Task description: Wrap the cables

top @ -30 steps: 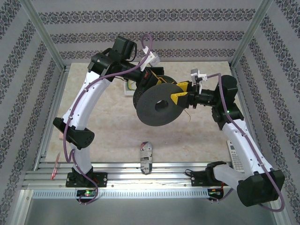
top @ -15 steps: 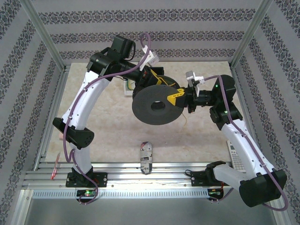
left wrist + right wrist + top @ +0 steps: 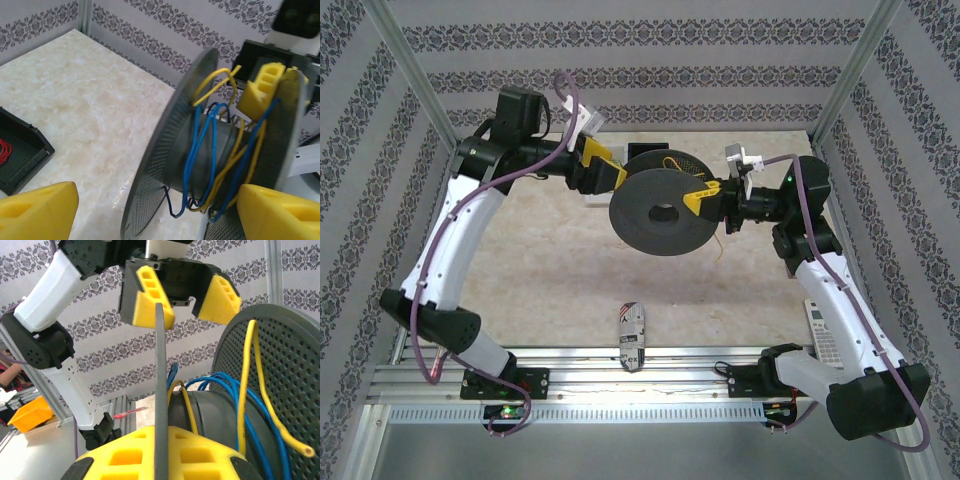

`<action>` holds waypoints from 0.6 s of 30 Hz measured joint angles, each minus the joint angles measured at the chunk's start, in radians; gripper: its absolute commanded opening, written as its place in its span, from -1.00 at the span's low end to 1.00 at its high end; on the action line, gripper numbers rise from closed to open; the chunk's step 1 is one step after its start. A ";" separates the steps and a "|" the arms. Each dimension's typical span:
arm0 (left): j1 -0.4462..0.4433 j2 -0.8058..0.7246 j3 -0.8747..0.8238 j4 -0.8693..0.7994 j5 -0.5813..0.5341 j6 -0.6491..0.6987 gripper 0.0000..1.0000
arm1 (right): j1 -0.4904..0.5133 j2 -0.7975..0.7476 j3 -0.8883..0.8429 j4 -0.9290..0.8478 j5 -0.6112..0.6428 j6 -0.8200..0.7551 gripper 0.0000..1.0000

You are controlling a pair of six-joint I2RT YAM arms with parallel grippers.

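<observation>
Top external view is showing you a handover: your left gripper (image 3: pixel 608 168) is spreading its yellow fingers and backing off to the left of the dark grey perforated plastic spool (image 3: pixel 660 215), which it was pinching a second ago. Your right gripper (image 3: pixel 708 198) is now clamping the spool's flange, carrying it alone above the beige marbled table (image 3: pixel 520 250). The thin yellow cables (image 3: pixel 244 390) are sitting loosely looped on the hub among blue wire (image 3: pixel 189 160), so you are probably regripping for another turn.

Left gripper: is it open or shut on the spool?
Open. The left gripper has its yellow fingers wide apart in its wrist view, spool ahead.
</observation>
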State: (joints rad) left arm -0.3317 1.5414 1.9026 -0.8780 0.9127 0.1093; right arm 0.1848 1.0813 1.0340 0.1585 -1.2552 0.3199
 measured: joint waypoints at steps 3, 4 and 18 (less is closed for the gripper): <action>0.001 -0.063 -0.134 0.124 0.022 -0.051 0.56 | 0.000 0.002 0.000 0.003 -0.016 0.019 -1.00; 0.002 -0.077 -0.176 0.166 0.026 -0.068 0.54 | 0.000 0.005 0.000 0.002 -0.019 0.026 -1.00; 0.051 -0.097 -0.356 0.370 0.042 -0.122 0.47 | -0.004 0.019 0.017 0.006 -0.014 0.072 -1.00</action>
State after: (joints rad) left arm -0.2802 1.4445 1.5463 -0.5076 0.9546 -0.0132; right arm 0.1806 1.1004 1.0512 0.1642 -1.2697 0.3923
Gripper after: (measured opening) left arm 0.738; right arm 0.095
